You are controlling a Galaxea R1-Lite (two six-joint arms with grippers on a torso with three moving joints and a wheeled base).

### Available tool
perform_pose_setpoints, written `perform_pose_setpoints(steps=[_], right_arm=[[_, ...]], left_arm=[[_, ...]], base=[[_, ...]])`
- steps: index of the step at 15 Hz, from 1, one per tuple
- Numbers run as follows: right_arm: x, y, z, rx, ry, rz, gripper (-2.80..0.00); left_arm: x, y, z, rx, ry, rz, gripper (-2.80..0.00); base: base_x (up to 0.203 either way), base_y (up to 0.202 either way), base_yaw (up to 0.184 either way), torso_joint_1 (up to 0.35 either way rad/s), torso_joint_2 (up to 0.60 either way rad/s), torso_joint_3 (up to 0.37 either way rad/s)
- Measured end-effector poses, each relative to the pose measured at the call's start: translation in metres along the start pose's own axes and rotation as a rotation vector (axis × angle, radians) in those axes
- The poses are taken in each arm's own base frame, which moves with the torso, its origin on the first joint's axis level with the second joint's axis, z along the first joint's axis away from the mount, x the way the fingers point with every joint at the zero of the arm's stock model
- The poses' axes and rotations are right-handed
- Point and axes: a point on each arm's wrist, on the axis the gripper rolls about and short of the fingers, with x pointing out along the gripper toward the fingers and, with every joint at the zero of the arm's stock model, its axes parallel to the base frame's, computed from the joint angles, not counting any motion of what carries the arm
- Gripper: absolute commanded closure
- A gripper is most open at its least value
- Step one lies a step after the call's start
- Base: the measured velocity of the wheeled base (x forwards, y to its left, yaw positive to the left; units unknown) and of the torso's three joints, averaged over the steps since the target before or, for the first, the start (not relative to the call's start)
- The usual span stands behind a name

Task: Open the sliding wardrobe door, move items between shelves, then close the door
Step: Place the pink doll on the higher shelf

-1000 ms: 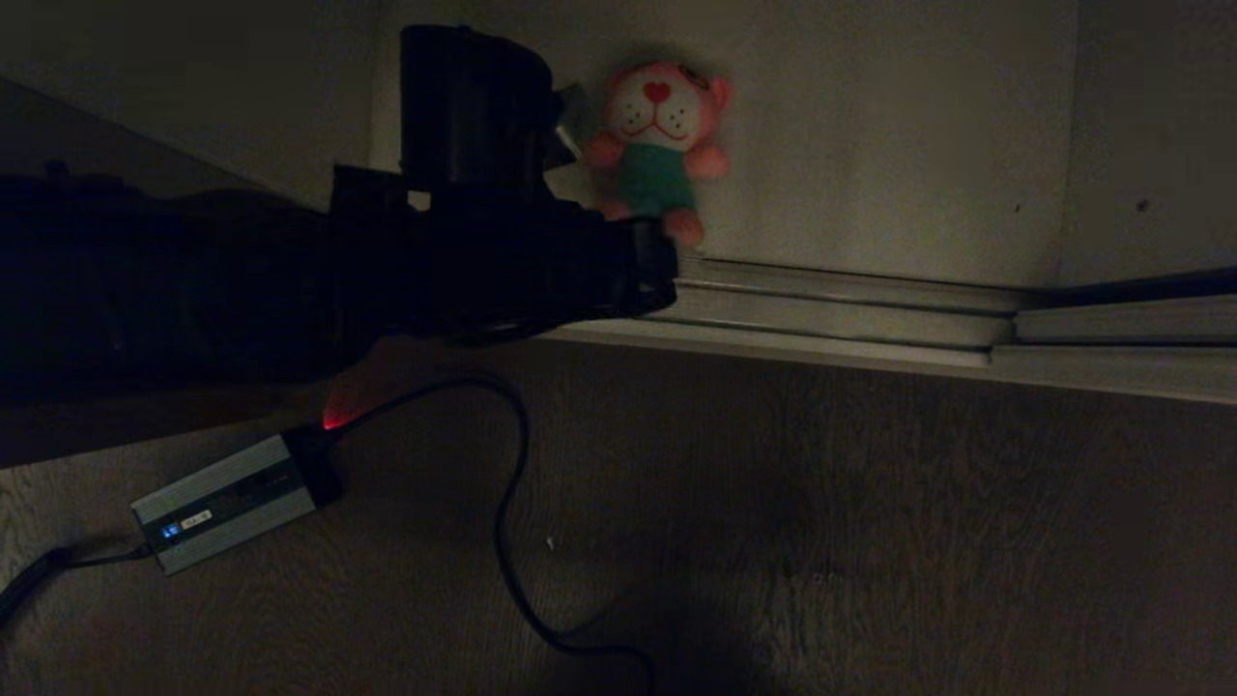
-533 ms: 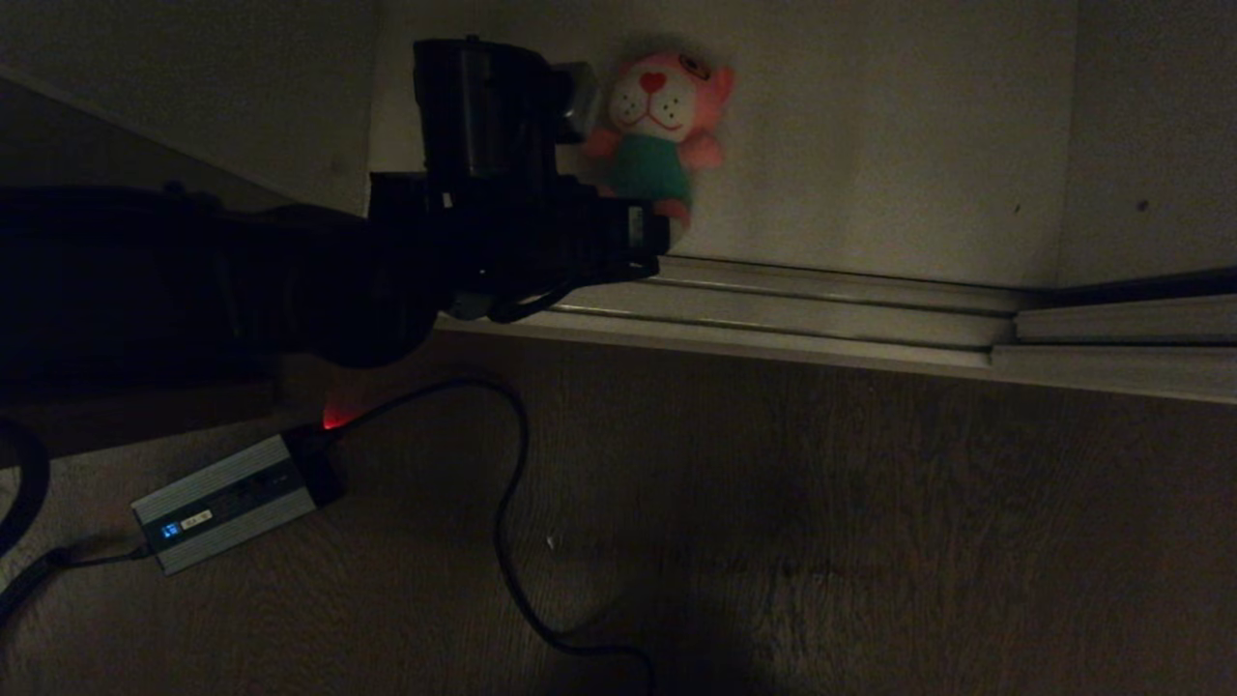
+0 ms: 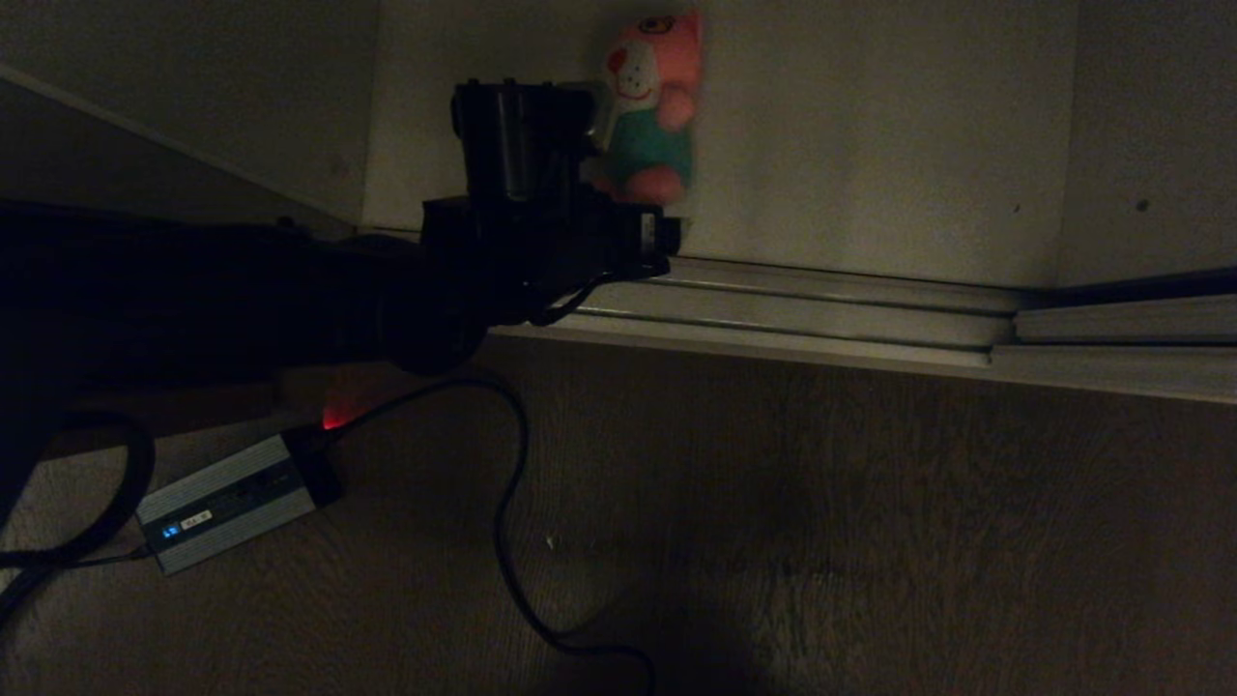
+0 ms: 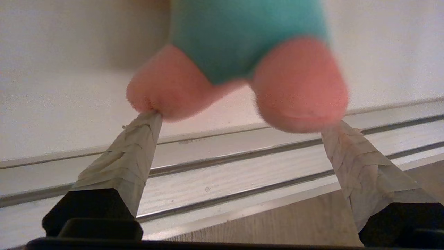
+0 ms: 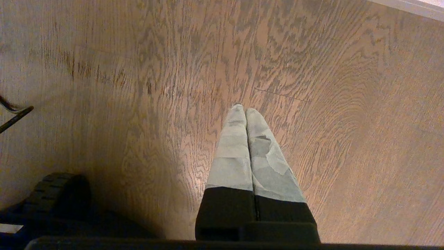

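Reaching arm: the left arm comes in from the left of the head view, its left gripper (image 3: 604, 145) at upper centre, over the wardrobe floor board.
Claw state: in the left wrist view the left gripper (image 4: 239, 123) stands wide open, its two taped fingers (image 4: 125, 163) spread far apart and clamping nothing.
Toy: the pink plush toy (image 3: 649, 106) is at top centre of the head view, upright, face turned toward the frame's left, teal shirt showing.
Toy against claw: in the left wrist view the pink plush toy (image 4: 242, 62) fills the upper middle; its two pink feet sit at the fingertips, one foot touching the tip of one finger, the other foot just at the tip of the second. Whether it rests on the shelf or on the tips cannot be told.
Shelf: off-white shelf (image 3: 870, 145) spans the upper head view behind the toy.
Track: ribbed floor track (image 3: 821, 309) runs across mid-frame, just below the toy.
Right gripper: right gripper (image 5: 245, 111) fingers pressed together, empty, above the wooden floor (image 5: 138, 86).
Floor clutter: a grey power box (image 3: 232, 503) with black cable (image 3: 507, 503), lower left.
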Motion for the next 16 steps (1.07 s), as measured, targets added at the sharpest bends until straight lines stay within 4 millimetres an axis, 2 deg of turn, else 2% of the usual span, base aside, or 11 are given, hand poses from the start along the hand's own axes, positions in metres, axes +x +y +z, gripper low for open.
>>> perform_pose_setpoints(steps=[7, 10, 13, 16], right_arm=[[0.0, 0.0, 0.0, 0.0, -0.001, 0.0, 0.0], [0.0, 0.0, 0.0, 0.0, 0.0, 0.0, 0.0], [0.0, 0.0, 0.0, 0.0, 0.0, 0.0, 0.0], [0.0, 0.0, 0.0, 0.0, 0.0, 0.0, 0.0]], left_arm=[[0.015, -0.002, 0.01, -0.024, -0.092, 0.009, -2.8], [0.017, -0.001, 0.009, -0.036, -0.138, 0.069, -2.8], [0.011, -0.001, 0.006, -0.026, -0.113, 0.073, -2.8], [-0.006, 0.0, 0.012, -0.02, -0.098, 0.068, -2.8]], base=[[0.0, 0.0, 0.0, 0.0, 0.0, 0.0], [0.0, 0.0, 0.0, 0.0, 0.0, 0.0], [0.0, 0.0, 0.0, 0.0, 0.0, 0.0], [0.0, 0.0, 0.0, 0.0, 0.0, 0.0]])
